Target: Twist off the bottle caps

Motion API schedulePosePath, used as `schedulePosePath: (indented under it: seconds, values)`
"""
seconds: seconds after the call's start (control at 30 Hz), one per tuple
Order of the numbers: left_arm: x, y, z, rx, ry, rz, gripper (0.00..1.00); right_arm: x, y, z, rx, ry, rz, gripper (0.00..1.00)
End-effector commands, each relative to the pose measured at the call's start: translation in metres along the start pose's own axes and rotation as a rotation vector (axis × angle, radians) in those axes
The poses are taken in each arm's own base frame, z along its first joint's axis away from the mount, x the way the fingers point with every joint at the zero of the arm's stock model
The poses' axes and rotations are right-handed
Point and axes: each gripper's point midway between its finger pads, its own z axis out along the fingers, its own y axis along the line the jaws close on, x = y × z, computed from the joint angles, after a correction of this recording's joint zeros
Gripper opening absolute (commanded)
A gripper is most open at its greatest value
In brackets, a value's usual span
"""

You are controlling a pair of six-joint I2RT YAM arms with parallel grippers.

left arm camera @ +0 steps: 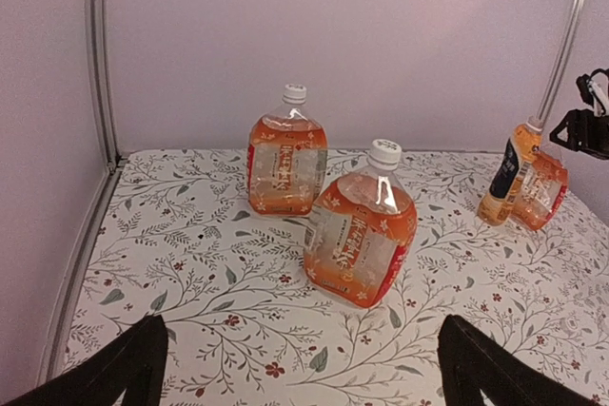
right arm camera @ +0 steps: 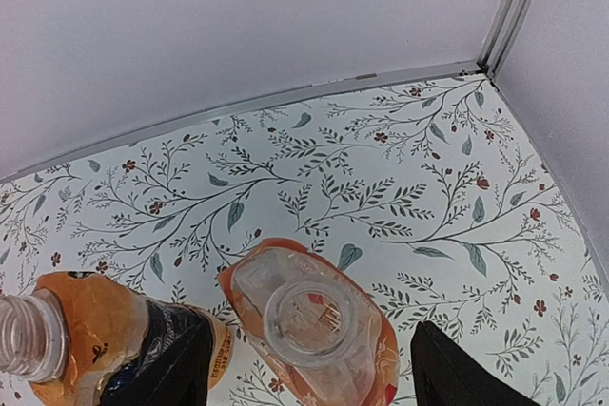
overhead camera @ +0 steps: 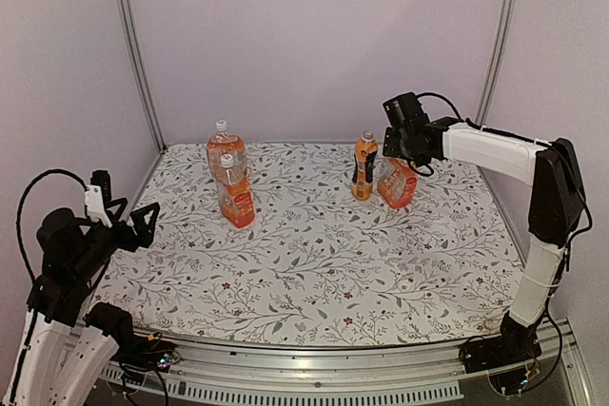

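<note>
Two red-labelled bottles stand at the back left, each with a white bottle cap: the rear cap (left arm camera: 294, 93) (overhead camera: 221, 125) and the nearer cap (left arm camera: 384, 152) (overhead camera: 226, 158). My left gripper (left arm camera: 300, 360) (overhead camera: 124, 202) hangs open well short of them, at the table's left edge. At the back right my right gripper (right arm camera: 306, 330) (overhead camera: 398, 157) is open, its fingers apart on either side of a red-labelled bottle (right arm camera: 314, 325) (overhead camera: 398, 184) whose mouth is bare. A dark-labelled bottle (right arm camera: 114, 349) (overhead camera: 363, 168) stands touching it on the left, and its clear neck also looks capless. No loose cap is in view.
The floral tablecloth (overhead camera: 324, 254) covers the table. Metal frame posts (overhead camera: 133, 45) (overhead camera: 500, 35) rise at both back corners in front of the wall. The back right corner rail (right arm camera: 476, 68) stands well to the right of and behind the right-hand bottles.
</note>
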Motion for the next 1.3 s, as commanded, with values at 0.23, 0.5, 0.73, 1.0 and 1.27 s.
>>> schedulePosePath:
  seconds: [0.23, 0.5, 0.73, 1.0, 1.27]
  values:
    - [0.001, -0.002, 0.001, 0.018, -0.012, -0.006, 1.0, -0.064, 0.029, -0.084, -0.158, -0.146, -0.081, 0.75]
    - [0.002, -0.004, 0.001, 0.03, -0.011, -0.006, 0.99, -0.02, 0.221, -0.184, -0.926, -0.093, -0.28, 0.99]
    - [0.005, -0.008, 0.003, 0.056, -0.001, -0.01, 1.0, 0.054, 0.325, -0.186, -1.031, -0.018, -0.351, 0.99]
    - [0.004, -0.013, 0.003, 0.09, -0.01, -0.011, 0.99, 0.127, 0.365, -0.14, -0.955, 0.024, -0.42, 0.99]
    - [0.005, -0.016, 0.003, 0.105, -0.009, -0.012, 0.99, 0.161, 0.361, -0.103, -0.851, 0.018, -0.518, 0.99]
